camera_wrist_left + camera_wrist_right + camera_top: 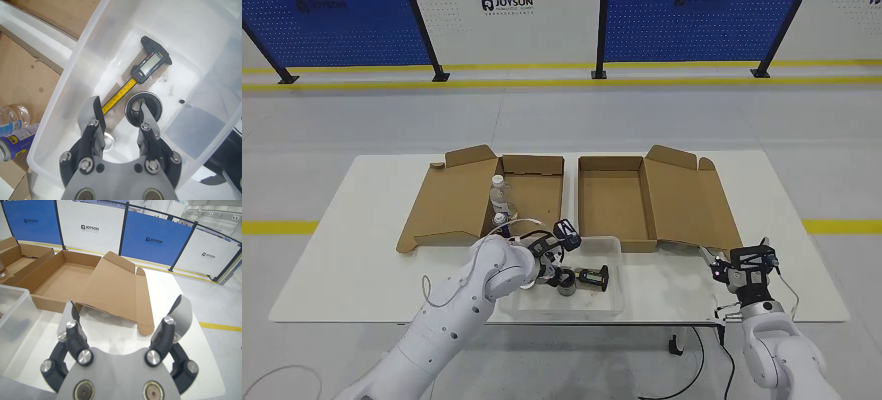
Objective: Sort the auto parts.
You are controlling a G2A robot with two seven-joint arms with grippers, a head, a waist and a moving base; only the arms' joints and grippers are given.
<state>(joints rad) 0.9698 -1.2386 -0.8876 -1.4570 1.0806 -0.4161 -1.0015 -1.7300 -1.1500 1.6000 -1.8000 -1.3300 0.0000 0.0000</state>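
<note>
My left gripper [119, 103] is open and low inside the clear plastic bin [56, 98]. One finger [145, 113] reaches into the bore of a black-and-steel bearing ring [157, 106]. The other finger hangs over the yellow scale of a digital caliper [149, 62]. A small metal ring [109, 141] lies under the gripper. In the top view the left gripper [562, 278] is in the bin [612, 243] beside a dark cylindrical part [592, 278]. My right gripper [125, 306] [742, 268] is open and holds nothing, above the table near the right cardboard box [62, 279].
The left cardboard box [457, 200] holds a clear bottle [500, 195] [17, 115] and a blue spray can [13, 141]. The right box [612, 205] has its lid flap [687, 200] laid open. Bare white table [362, 240] lies at the left and front right.
</note>
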